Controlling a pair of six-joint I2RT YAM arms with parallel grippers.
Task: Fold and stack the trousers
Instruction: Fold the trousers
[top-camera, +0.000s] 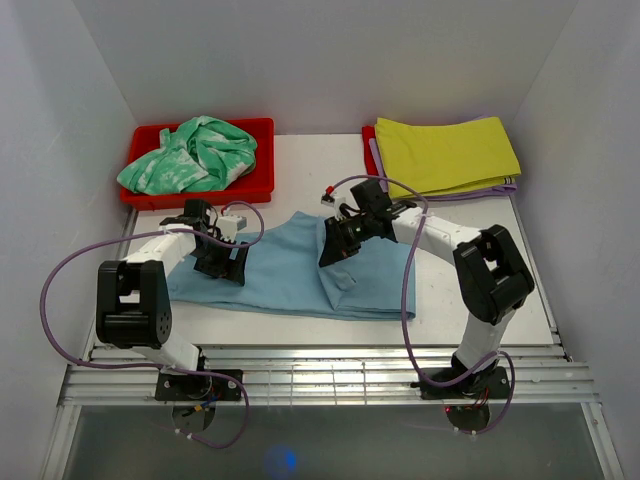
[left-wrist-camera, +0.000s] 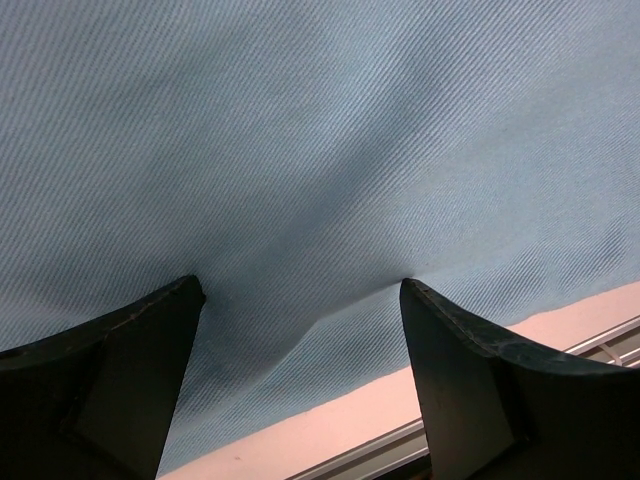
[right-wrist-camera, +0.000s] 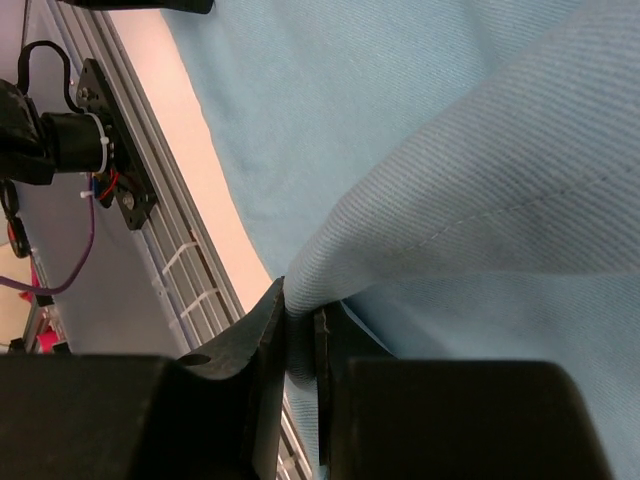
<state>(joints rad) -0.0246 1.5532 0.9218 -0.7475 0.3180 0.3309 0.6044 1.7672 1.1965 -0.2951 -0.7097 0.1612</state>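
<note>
Right gripper (right-wrist-camera: 300, 312) pinched a fold of the trousers (top-camera: 285, 285) mid-table; left gripper (left-wrist-camera: 300, 290) stood wide open, holding nothing, tips on the cloth near the table's (top-camera: 300, 165) left edge

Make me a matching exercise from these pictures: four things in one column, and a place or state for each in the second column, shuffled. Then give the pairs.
Column one
1. left gripper
2. right gripper
3. trousers
4. green-and-white garment

Column two
A. in the red tray, back left
B. shut, pinching a fold
C. spread across the middle of the table
D. open, jaws wide apart

Pairs: 1-D, 2-B, 3-C, 4-A
</note>
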